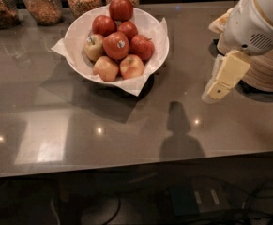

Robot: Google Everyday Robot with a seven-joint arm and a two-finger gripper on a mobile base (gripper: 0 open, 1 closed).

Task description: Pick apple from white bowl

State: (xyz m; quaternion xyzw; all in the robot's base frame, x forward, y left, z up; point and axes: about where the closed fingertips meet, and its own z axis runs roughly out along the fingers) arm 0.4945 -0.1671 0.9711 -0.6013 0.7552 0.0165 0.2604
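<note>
The white bowl (pixel 78 30), lined with white paper, stands at the back middle of the grey table (pixel 79 125). It holds several apples. The deep red apple (pixel 116 45) with a small pale sticker lies on top in the middle of the pile. A yellowish-green apple (pixel 94 47) lies to its left, and two paler blotched apples (pixel 106 68) lie in front. My gripper (pixel 218 82) hangs from the white arm (pixel 253 22) at the right, above the table, well to the right of the bowl and a little nearer than it. It holds nothing.
Several glass jars (pixel 42 3) of dry goods stand along the back edge. A stack of beige paper bowls (pixel 267 74) stands at the right, partly behind my arm. The table's front edge (pixel 126 170) runs across the lower part; cables lie on the floor below.
</note>
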